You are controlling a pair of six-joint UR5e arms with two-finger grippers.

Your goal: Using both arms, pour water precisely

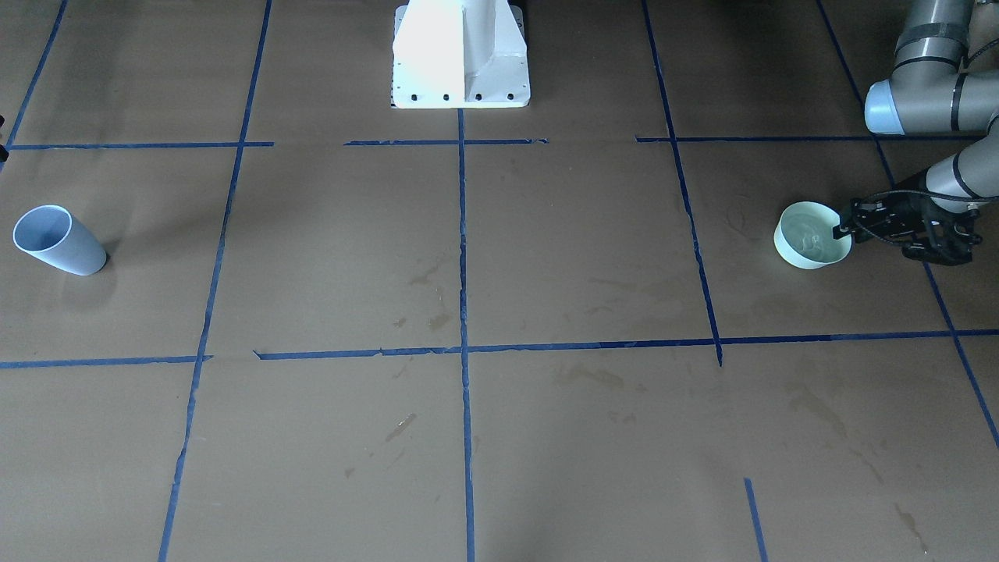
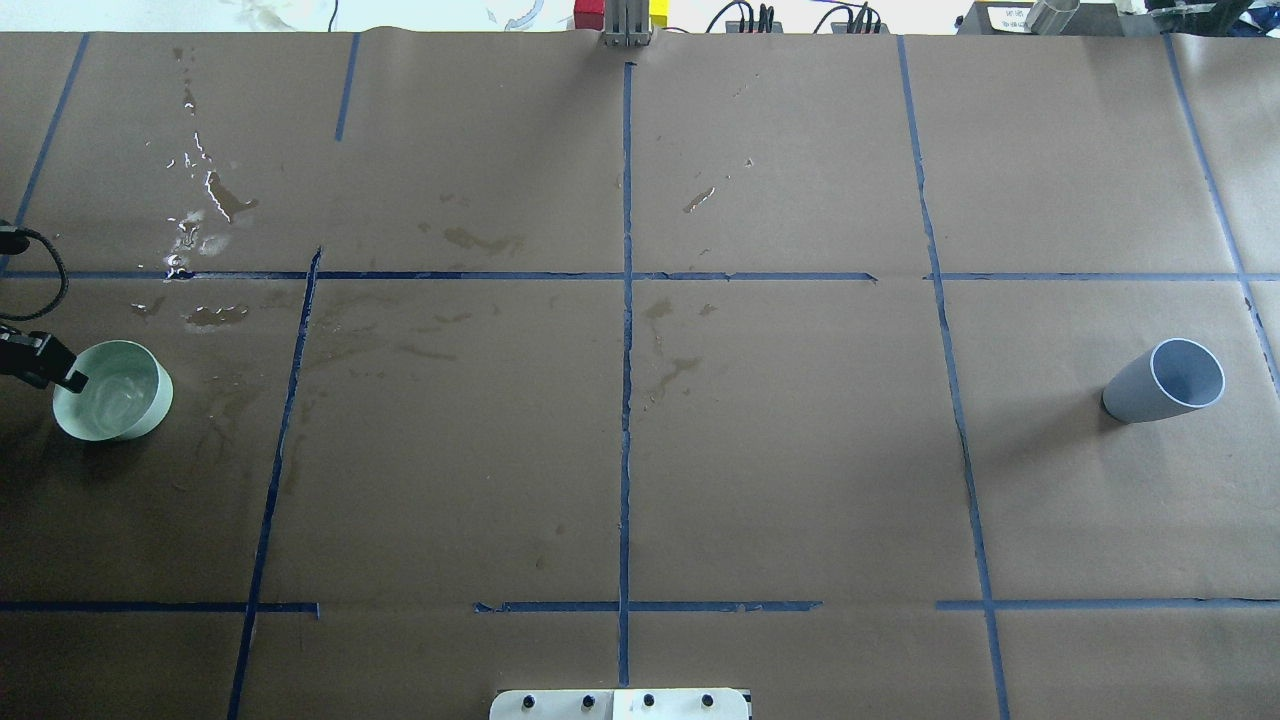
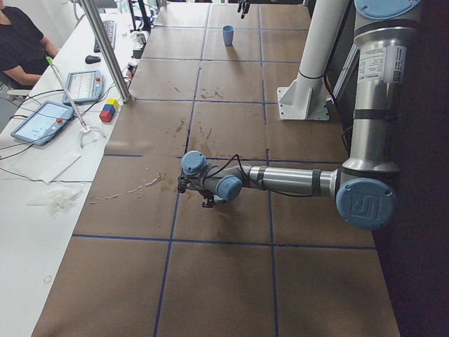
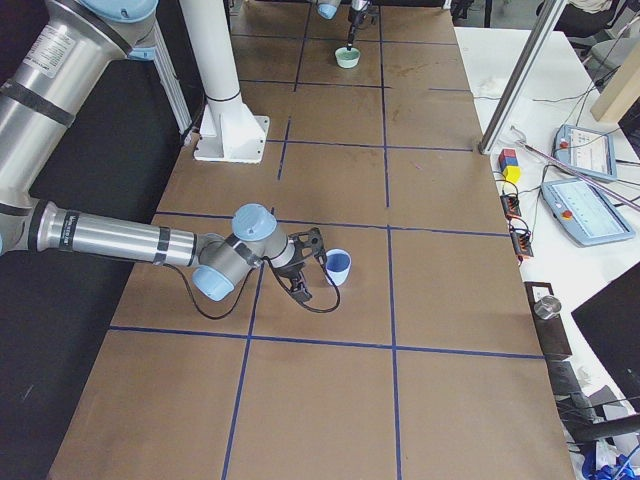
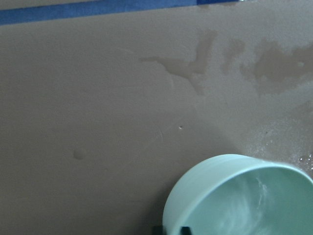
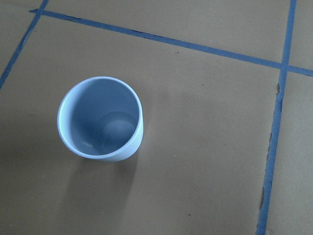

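A pale green bowl [image 1: 808, 254] stands on the brown table and holds the water [image 1: 812, 236], clear with a faint sheen. My left gripper [image 1: 841, 229] is at the bowl's rim, its jaws opening to let go of the rim. The overhead view shows the left gripper [image 2: 68, 378] on the rim of the bowl [image 2: 140, 420]. In the left wrist view the water [image 5: 249, 205] swirls inside the bowl. A light blue cup [image 1: 58, 240] stands empty [image 6: 100, 120] at the opposite end. My right gripper [image 4: 312, 245] hovers just beside the cup [image 4: 339, 267]; it is wide open.
The white pedestal [image 1: 460, 55] is bolted at the table's robot side. Wet patches [image 2: 200, 220] glisten beyond the bowl, and dried stains mark the middle. A side bench with tablets [image 3: 42, 119] and a seated person [image 3: 21, 42] runs along the far edge.
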